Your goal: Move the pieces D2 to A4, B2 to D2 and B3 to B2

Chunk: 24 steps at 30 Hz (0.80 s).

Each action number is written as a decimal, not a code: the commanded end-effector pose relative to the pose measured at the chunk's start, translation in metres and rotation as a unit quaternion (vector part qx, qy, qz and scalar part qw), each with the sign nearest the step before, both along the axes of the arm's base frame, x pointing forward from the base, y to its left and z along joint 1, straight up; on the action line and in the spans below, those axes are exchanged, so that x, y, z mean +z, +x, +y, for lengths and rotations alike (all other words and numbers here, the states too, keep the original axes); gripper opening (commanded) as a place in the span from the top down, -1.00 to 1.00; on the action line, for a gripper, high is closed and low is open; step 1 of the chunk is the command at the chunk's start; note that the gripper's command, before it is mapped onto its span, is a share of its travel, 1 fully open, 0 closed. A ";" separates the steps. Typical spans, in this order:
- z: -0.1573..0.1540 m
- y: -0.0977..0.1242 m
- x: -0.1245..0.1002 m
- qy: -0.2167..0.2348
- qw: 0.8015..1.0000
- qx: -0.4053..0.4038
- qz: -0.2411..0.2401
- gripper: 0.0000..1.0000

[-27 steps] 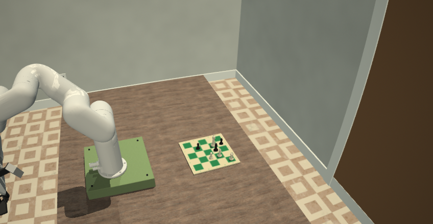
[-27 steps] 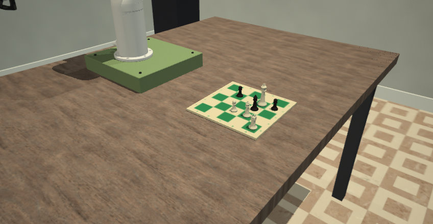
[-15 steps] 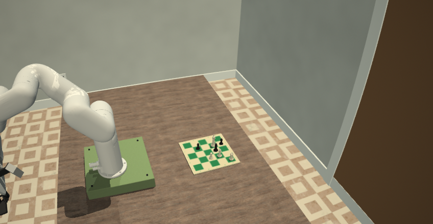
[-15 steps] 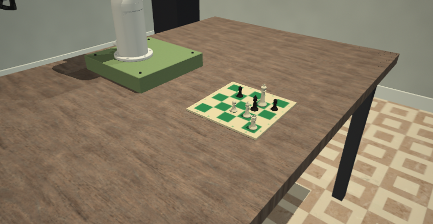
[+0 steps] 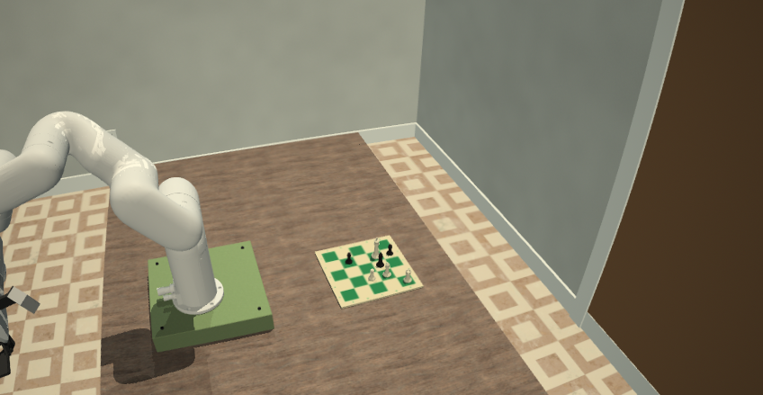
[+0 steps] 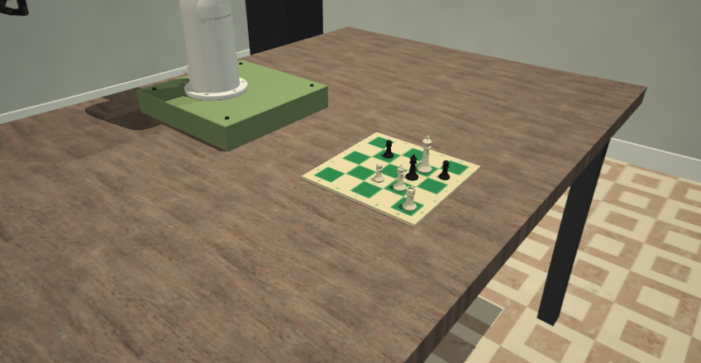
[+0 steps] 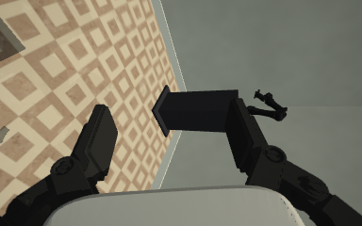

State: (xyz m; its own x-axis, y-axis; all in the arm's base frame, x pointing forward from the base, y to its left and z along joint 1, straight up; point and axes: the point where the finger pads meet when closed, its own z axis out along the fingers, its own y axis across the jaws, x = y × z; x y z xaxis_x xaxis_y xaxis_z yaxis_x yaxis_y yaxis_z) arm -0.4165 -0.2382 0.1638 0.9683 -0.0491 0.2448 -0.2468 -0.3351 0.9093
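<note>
The chessboard (image 5: 349, 294) (image 6: 329, 174) lies on the table; its edge labels are too small to read. A tall white king (image 5: 376, 250) (image 6: 426, 156) stands beside a dark shorter piece (image 5: 380, 260) (image 6: 412, 169). A mid-height white piece (image 5: 387, 270) (image 6: 399, 179) and a white pawn (image 5: 371, 274) (image 6: 378, 173) stand side by side. A short white piece (image 5: 408, 276) (image 6: 409, 198) stands on a corner square. One black pawn (image 5: 348, 258) (image 6: 388, 149) stands apart; another black pawn (image 5: 390, 249) (image 6: 445, 169) is by the edge. All stand upright. My gripper (image 7: 171, 115) is open and empty, far from the board.
The arm's green base block (image 5: 240, 283) (image 6: 280, 86) stands on the wooden table (image 5: 300, 348) (image 6: 197, 241), beside the board. The gripper hangs off the table's side, over the tiled floor (image 7: 79, 89). A dark pedestal (image 7: 197, 110) shows beyond the fingers in the wrist view.
</note>
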 end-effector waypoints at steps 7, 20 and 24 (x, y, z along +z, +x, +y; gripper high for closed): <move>0.030 -0.034 0.002 0.014 0.997 -0.072 0.007 -1.00; 0.179 -0.131 0.009 0.060 0.942 -0.329 0.007 -1.00; 0.205 -0.141 0.010 0.065 0.929 -0.365 0.005 -1.00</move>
